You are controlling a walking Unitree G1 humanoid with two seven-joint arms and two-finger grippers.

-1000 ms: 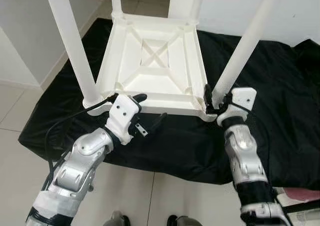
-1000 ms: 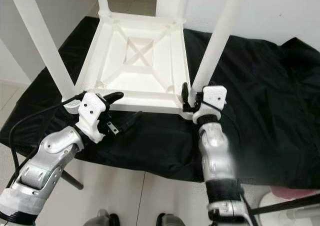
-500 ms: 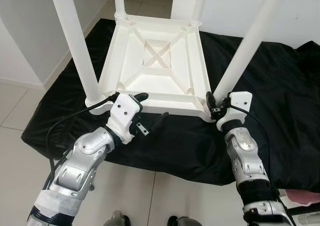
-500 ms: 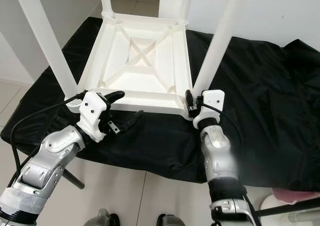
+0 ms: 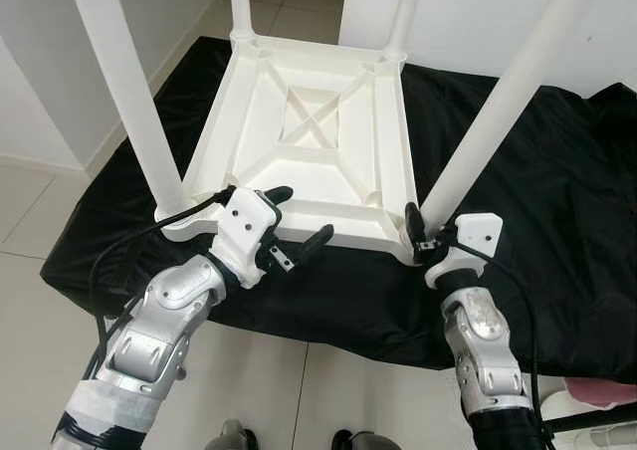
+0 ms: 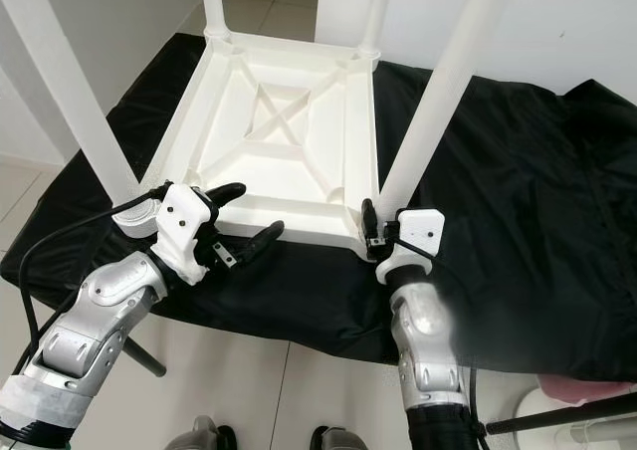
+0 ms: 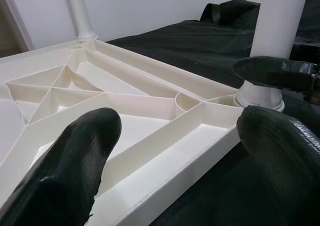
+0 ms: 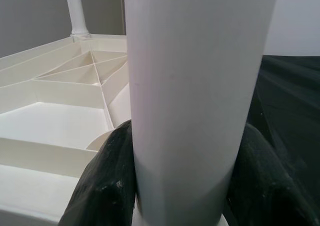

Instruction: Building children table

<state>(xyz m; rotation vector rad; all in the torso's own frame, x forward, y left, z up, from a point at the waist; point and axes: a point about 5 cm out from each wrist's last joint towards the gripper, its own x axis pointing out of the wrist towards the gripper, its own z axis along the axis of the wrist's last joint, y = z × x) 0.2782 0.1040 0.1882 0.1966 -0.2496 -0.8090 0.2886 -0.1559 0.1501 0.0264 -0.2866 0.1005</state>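
Clamping the near-right leg [image 5: 485, 121] at its base, the right gripper [image 5: 420, 233] has slid lower toward the socket since a second ago. Left gripper [image 5: 295, 223] hangs open, empty, straddling the near rim of the upturned table [image 5: 309, 121] on black cloth [image 5: 557, 201]. Leg looks seated; likely final press.

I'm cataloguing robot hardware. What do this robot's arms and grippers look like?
Both arms are jointed silver metal. Each ends in a white wrist housing with two long black rounded fingers: left gripper, right gripper. Black cables loop along both forearms, and white tape wraps the left upper arm.
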